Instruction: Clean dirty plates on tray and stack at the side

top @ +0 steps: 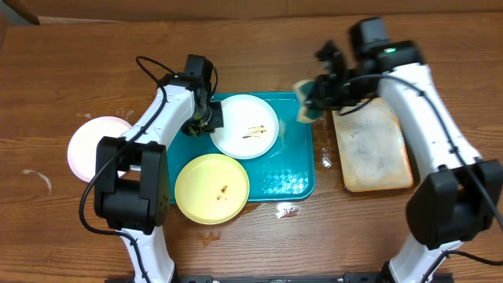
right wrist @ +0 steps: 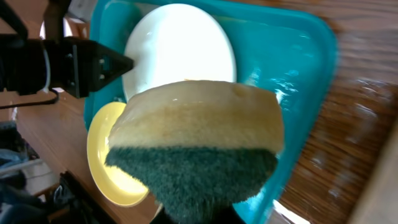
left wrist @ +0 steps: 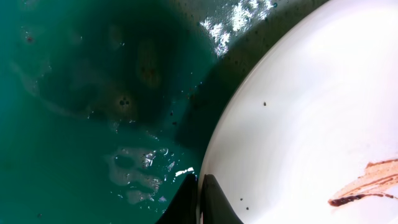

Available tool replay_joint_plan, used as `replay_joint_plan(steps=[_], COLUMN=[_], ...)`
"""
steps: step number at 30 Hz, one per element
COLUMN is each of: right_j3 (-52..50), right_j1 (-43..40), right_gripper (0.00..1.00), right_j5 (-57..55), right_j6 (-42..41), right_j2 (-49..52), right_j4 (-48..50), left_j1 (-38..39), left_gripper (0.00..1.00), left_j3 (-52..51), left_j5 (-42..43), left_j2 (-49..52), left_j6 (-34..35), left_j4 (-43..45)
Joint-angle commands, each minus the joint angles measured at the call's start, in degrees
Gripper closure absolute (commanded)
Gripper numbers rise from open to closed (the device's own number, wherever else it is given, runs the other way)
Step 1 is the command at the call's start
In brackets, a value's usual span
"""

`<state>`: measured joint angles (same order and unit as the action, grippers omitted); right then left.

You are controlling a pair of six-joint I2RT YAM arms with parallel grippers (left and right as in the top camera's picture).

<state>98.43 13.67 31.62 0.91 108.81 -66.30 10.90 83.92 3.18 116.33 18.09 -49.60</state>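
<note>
The teal tray [top: 302, 177] lies in the middle of the wooden desk [top: 63, 71], its floor wet and glistening in the left wrist view. A white plate [top: 246, 126] rests inside the tray towards its far side, with a brown smear [top: 253, 131] near its centre. The left tool [top: 206, 119] is clenched on this plate's left rim; in the left wrist view its dark fingertips [left wrist: 211, 202] pinch the edge with the rim between them.

A yellow plate [top: 212, 189] sits at the tray's near left corner, partly overhanging the rim onto the desk, and carries small dark marks. A third, pale plate [top: 93, 145] lies on the desk to the left, well apart from the tray and partly hidden behind the left arm.

The right tool [top: 318, 94] is clamped on a sponge [top: 305, 102], yellow on one side with a dark green scouring layer on the other, held in the air over the tray's far right edge. A beige tray [top: 377, 149] with a stained surface lies just beside the teal tray on the right
</note>
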Motion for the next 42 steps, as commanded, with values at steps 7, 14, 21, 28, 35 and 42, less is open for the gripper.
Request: replay_joint_plan(steps=[7, 14, 21, 28, 35, 42], right_j3=[0.2, 0.2, 0.2, 0.2, 0.2, 0.1], right_j1=[11.8, 13.5, 17.4, 21.6, 22.7, 22.7], right_gripper=[0.96, 0.96, 0.96, 0.96, 0.96, 0.96], right_j5=[-12.9, -16.3, -16.5, -16.6, -16.6, -21.4], right_j6=[-17.8, -24.1, -27.6, -33.7, -36.8, -38.5], right_j2=[2.6, 9.8, 14.1, 16.8, 20.8, 23.9], right_j4=[8.1, 9.4, 14.6, 19.8, 20.9, 20.7], left_j1=[0.0, 0.0, 0.0, 0.0, 0.0, 0.0], left_gripper=[0.96, 0.96, 0.96, 0.96, 0.96, 0.96], left_j3=[0.4, 0.3, 0.3, 0.3, 0.3, 0.3], left_j5=[-0.6, -0.5, 0.7, 0.9, 0.9, 0.9], left_j2=[0.7, 0.7, 0.7, 0.7, 0.7, 0.7], left_j6=[1.3, 1.7, 1.9, 2.3, 2.8, 2.7], left_j4=[-1.0, -1.1, -1.1, -1.2, -1.4, -2.3])
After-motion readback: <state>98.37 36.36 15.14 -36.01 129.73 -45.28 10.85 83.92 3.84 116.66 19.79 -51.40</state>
